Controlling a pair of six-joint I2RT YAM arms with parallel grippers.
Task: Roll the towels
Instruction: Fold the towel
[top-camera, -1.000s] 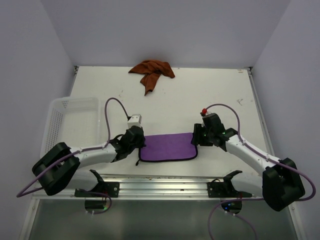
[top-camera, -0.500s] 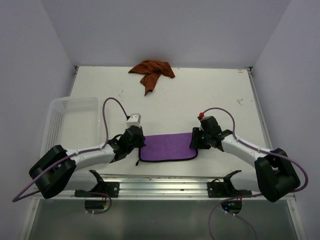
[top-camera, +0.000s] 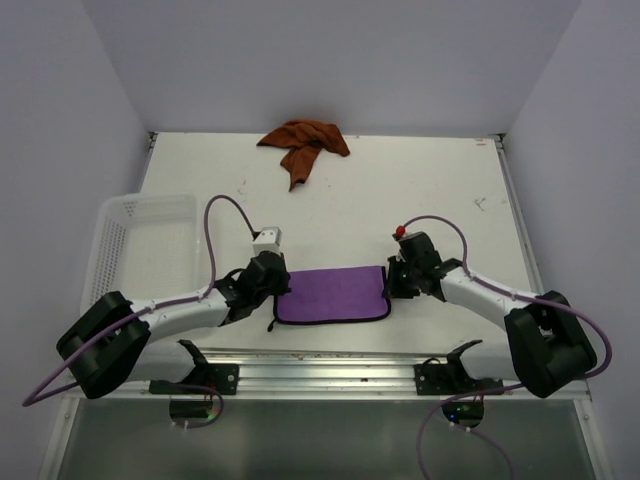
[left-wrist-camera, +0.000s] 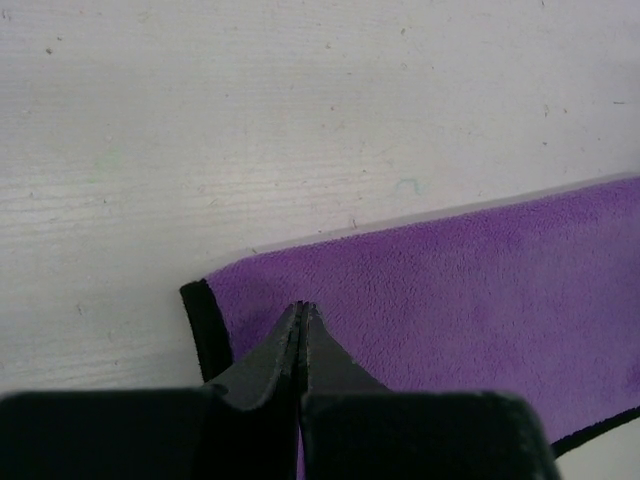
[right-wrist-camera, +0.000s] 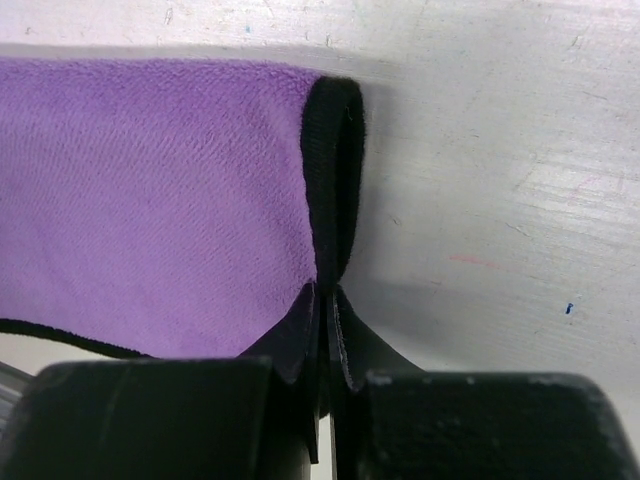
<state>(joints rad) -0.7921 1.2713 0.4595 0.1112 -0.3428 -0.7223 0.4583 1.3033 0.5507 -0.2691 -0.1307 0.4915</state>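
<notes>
Where my right tool sits: at the right end of the purple towel, fingers pressed together and pinching the black edging, which stands up folded between them.
Left tool: fingers pressed together, tips down on the purple pile just inside the towel's left end. I cannot tell whether any cloth is caught between them.
Purple towel: lies flat near the front edge of the surface, between the two arms, purple side up, with the dark edging showing along the near side and both ends.
Step in hand: I judge this to be the very start of rolling the first towel. One end is gripped and no turn is made yet.
Next move: I reckon it calls for lifting the pinched end a little and curling it over toward the left, keeping the roll tight and square to the long edges, while the left tool holds the far end down so the cloth does not slide.
Orange towel: crumpled at the back of the surface, well apart from both arms and not yet rolled.
Basket: white and perforated, at the left edge beside the left arm. I see no towel in it.
</notes>
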